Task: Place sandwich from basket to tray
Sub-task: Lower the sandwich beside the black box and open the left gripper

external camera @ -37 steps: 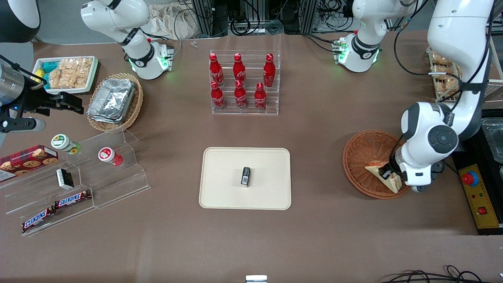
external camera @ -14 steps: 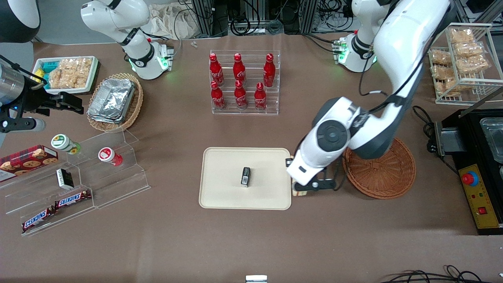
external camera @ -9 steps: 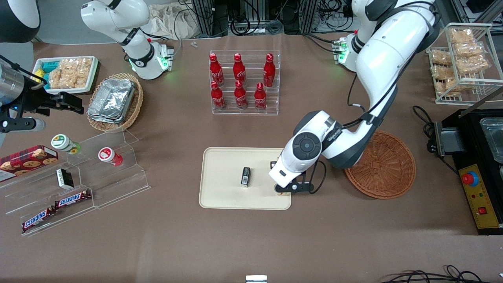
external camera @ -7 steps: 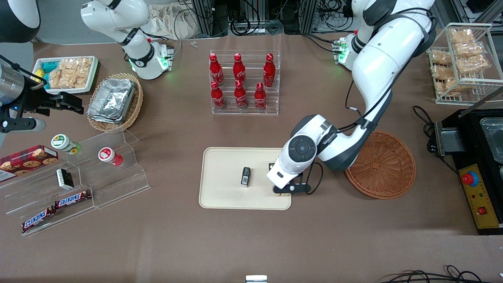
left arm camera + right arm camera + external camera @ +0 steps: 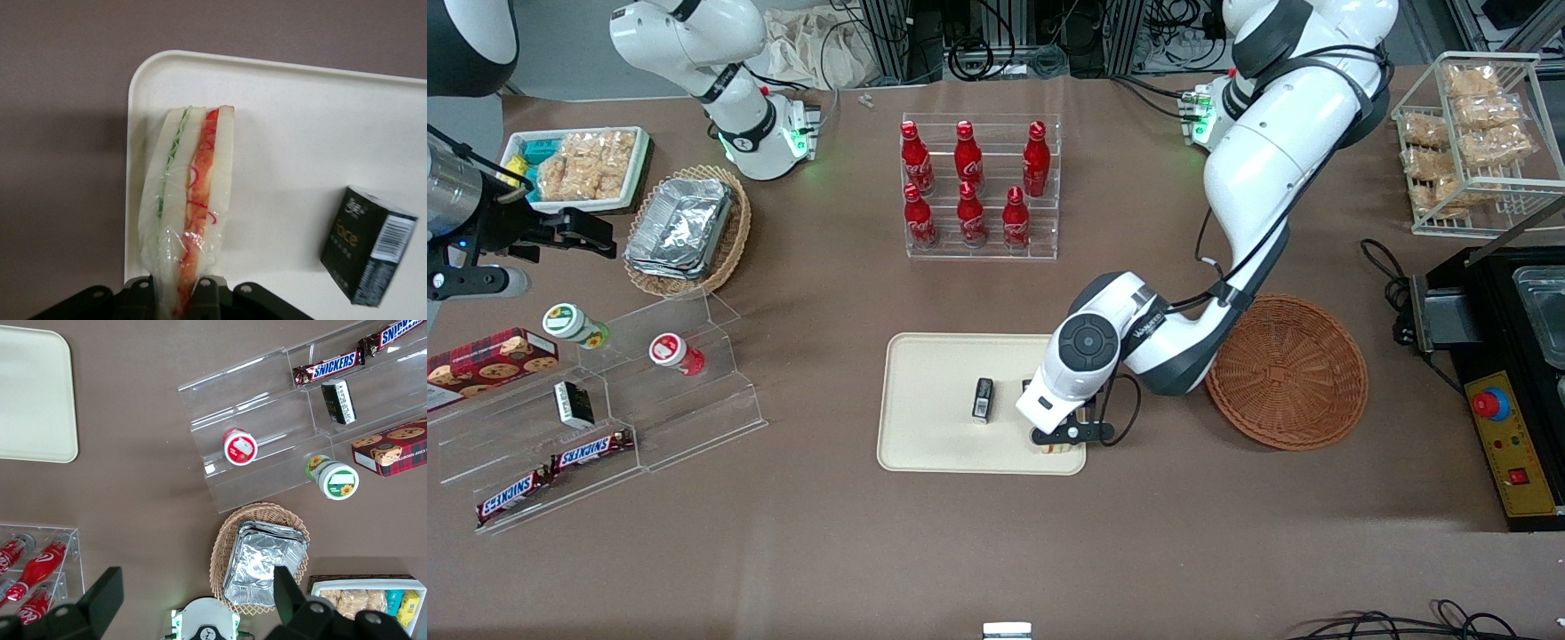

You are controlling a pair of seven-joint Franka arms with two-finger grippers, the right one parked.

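My left gripper (image 5: 1060,433) (image 5: 179,297) is shut on the sandwich (image 5: 190,200), a plastic-wrapped wedge of white bread with red and green filling. It holds it over the cream tray (image 5: 934,391) (image 5: 287,127), at the corner nearest the basket and the front camera. In the front view only a sliver of the sandwich (image 5: 1056,447) shows under the wrist. The reddish-brown round basket (image 5: 1289,372) stands empty beside the tray, toward the working arm's end.
A small black box (image 5: 983,398) (image 5: 367,245) lies near the tray's middle. A clear rack of red bottles (image 5: 978,187) stands farther from the camera. Clear stepped shelves with snacks (image 5: 596,418) and a tan basket with foil containers (image 5: 685,229) lie toward the parked arm's end.
My gripper has carried the sandwich out of the basket and sideways to the tray, and over the last second moved further in over the tray's corner. The basket now stands empty.
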